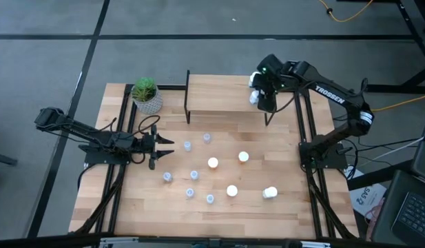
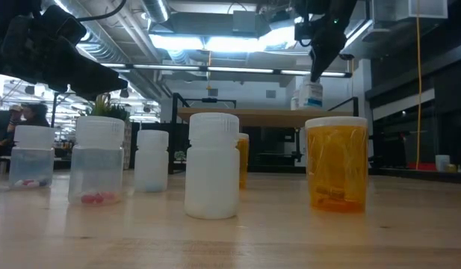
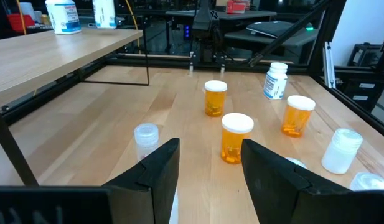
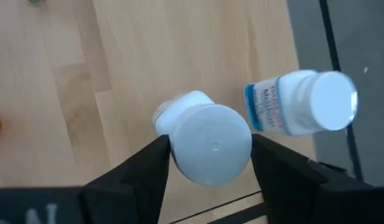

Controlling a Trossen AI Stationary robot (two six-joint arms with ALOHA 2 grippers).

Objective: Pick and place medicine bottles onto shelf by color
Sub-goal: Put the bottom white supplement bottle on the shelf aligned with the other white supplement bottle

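Note:
The shelf stands at the table's far side. My right gripper is over its right end, open around a white medicine bottle. A second white bottle with a blue label stands on the shelf just beyond it. On the table stand three orange bottles with white caps, several small clear ones and a white one. My left gripper waits open, low at the table's left, pointing toward the bottles. My right gripper has the white bottle's cap between its two open fingers, one on each side. The fingers come from above, slanting down. The bottle is upright, its base at the shelf board; whether it rests there or hangs just above, I cannot tell.
A green plant in a white pot stands at the table's far left, beside the shelf's left leg. Black frame rails run along the table's left and right sides. The shelf's left and middle are bare board.

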